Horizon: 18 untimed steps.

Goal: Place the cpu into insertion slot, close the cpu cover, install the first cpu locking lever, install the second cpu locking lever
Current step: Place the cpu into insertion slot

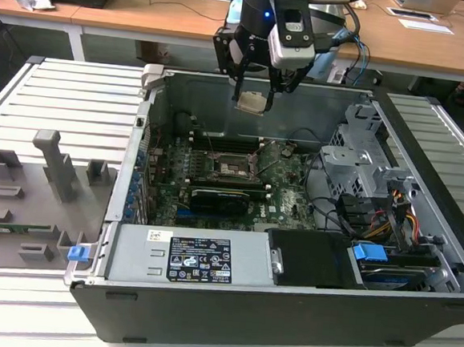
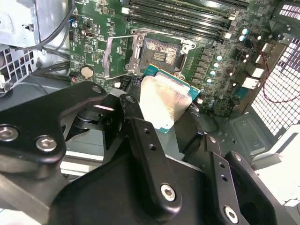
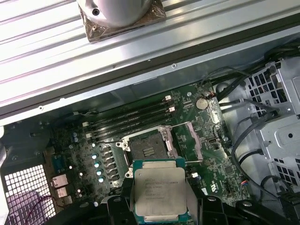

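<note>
My gripper (image 1: 255,93) hangs above the open computer case, shut on the cpu (image 1: 251,102), a small square chip with a pale metal top. In both wrist views the cpu (image 2: 163,100) (image 3: 159,189) sits between the black fingers (image 2: 134,117), tilted only in the second. Well below it lies the insertion slot (image 1: 232,170) (image 2: 161,53) (image 3: 146,149), a dark square socket on the green board, uncovered and with nothing in it. The cpu cover (image 2: 117,55) (image 3: 191,140), a thin grey metal frame, stands flipped open beside the slot.
The case walls (image 1: 222,100) ring the board. A black card (image 1: 222,198) lies just in front of the slot, and memory slots (image 3: 131,117) lie behind it. A power supply (image 1: 197,259), drive cage (image 1: 362,160) and cables (image 1: 389,218) fill the front and the exterior view's right. Grey fixtures (image 1: 47,167) stand outside the case.
</note>
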### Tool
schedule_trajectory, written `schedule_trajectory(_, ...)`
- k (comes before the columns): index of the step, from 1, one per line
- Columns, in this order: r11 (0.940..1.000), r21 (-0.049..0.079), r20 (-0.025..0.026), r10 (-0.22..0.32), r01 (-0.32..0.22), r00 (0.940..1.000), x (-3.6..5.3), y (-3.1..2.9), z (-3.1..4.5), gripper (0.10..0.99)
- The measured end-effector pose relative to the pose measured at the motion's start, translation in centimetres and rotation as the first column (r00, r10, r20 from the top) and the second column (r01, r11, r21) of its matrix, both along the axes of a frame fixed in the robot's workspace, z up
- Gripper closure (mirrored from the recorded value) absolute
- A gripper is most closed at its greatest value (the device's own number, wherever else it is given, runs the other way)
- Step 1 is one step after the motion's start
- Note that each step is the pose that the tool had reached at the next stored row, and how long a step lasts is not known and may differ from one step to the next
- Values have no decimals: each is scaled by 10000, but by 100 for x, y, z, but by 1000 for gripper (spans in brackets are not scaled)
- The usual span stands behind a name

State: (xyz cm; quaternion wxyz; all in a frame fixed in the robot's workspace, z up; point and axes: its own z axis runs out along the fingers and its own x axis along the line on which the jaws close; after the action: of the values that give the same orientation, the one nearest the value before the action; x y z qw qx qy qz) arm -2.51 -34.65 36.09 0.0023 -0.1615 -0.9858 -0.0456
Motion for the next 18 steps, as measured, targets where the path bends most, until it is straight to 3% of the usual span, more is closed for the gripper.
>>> schedule_trajectory(18, 9987, 0, 0, -512, 512, 9987, 0, 0, 0, 553)
